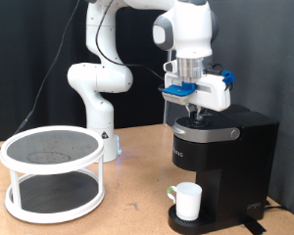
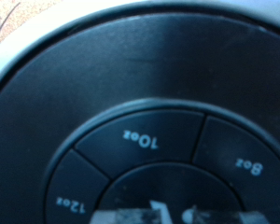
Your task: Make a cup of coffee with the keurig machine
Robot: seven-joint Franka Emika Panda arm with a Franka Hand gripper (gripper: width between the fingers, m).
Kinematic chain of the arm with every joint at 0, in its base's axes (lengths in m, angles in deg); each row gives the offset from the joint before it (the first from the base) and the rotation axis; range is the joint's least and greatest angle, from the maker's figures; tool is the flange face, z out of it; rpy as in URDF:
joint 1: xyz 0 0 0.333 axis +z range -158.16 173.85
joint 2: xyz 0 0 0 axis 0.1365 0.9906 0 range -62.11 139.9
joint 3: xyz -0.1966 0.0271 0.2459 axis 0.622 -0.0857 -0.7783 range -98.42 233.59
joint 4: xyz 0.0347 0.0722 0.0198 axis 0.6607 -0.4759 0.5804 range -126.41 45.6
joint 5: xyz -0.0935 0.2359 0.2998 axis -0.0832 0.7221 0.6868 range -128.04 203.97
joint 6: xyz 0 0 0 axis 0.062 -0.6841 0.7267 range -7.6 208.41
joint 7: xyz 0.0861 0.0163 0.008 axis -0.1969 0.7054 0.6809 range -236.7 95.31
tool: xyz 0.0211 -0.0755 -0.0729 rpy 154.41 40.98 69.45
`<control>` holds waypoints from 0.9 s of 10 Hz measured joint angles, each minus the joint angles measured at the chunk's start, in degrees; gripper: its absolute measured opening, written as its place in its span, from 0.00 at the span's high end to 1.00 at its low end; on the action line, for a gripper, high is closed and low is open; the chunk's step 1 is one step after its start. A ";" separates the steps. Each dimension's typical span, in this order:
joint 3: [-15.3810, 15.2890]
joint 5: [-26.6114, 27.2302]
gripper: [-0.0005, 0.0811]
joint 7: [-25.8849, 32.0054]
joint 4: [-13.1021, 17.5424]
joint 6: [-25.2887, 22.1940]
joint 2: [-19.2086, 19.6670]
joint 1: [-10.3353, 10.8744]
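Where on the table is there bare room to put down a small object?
Bare table lies between the white two-tier rack and the keurig machine. Crowded: the cup fills the machine's base, and the gripper sits on its lid.

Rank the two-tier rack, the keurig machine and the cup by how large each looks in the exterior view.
1. keurig machine and two-tier rack: they look similar in extent, and the rack may sit nearer the camera, so no ranking between them.
2. cup: clearly smallest.
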 joint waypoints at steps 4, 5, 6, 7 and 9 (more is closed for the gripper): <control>-0.06 0.00 0.99 -0.54 0.01 -0.13 0.96 0.00; -0.06 0.00 0.99 -1.33 0.30 -0.65 1.23 -0.04; -0.05 0.00 0.99 -2.19 0.92 -1.68 1.73 -0.14; -0.04 0.00 0.99 -2.98 1.63 -2.74 2.42 -0.25; 0.07 0.00 0.99 -4.78 3.46 -5.26 4.09 -0.39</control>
